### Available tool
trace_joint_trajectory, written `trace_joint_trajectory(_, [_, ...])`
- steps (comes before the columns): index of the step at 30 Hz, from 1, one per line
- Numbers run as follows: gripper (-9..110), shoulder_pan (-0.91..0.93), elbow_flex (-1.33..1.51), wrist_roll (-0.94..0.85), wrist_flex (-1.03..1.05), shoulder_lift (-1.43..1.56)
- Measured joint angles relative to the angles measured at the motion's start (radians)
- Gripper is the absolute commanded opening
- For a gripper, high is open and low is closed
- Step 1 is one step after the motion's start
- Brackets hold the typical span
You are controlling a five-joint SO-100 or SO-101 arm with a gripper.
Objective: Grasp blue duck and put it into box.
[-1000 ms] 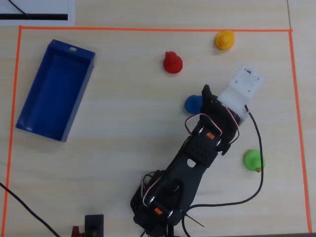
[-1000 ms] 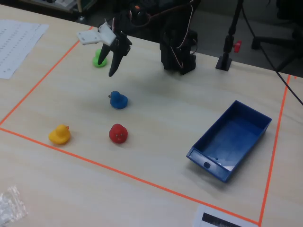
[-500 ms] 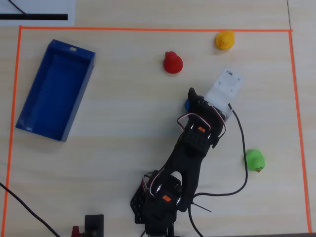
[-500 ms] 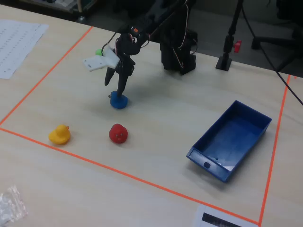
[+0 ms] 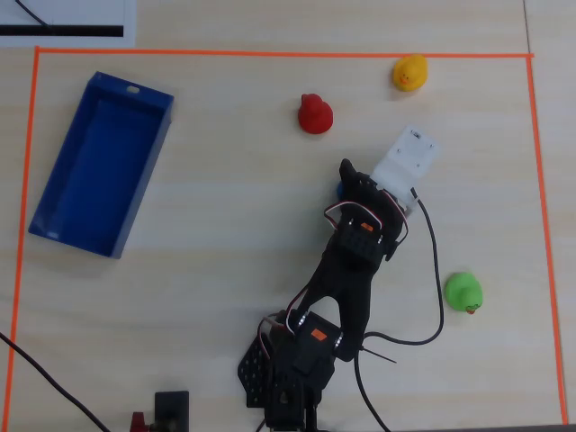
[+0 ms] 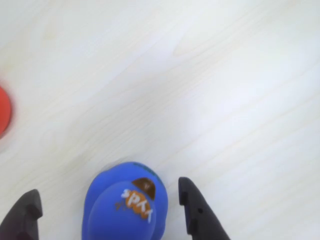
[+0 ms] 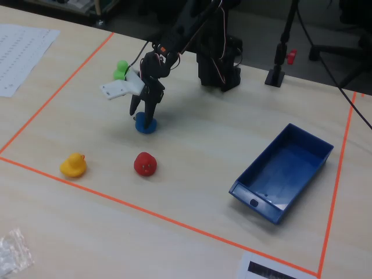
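Observation:
The blue duck stands on the pale wood table between my two dark fingers, with a gap on each side. In the overhead view only a sliver of it shows beside the arm. In the fixed view it sits right under the fingers. My gripper is open and lowered around the duck, also in the overhead view and the fixed view. The dark-blue box lies open and empty far left in the overhead view, and at the right in the fixed view.
A red duck stands close beyond the blue one, at the left edge of the wrist view. A yellow duck is at the far edge and a green duck beside the arm. Orange tape borders the work area.

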Motion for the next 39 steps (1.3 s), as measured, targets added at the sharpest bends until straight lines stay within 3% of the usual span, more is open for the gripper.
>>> trace_joint_trajectory(4, [34, -0.002, 0.0, 0.0, -0.011, -0.038])
trace_joint_trajectory(8, [0, -0.005, 0.0, 0.0, -0.012, -0.061])
trace_joint_trajectory(14, [0, -0.034, 0.028, 0.0, -0.054, -0.061])
trace_joint_trajectory(21, [0, -0.044, -0.008, 0.058, 0.074, -0.04])
trace_joint_trajectory(28, [0, -0.14, -0.199, 0.296, 0.403, 0.067])
trace_joint_trajectory(34, [0, -0.433, -0.451, 0.545, 0.801, 0.244])
trace_joint_trajectory(39, [0, -0.781, -0.65, 0.752, 1.04, 0.166])
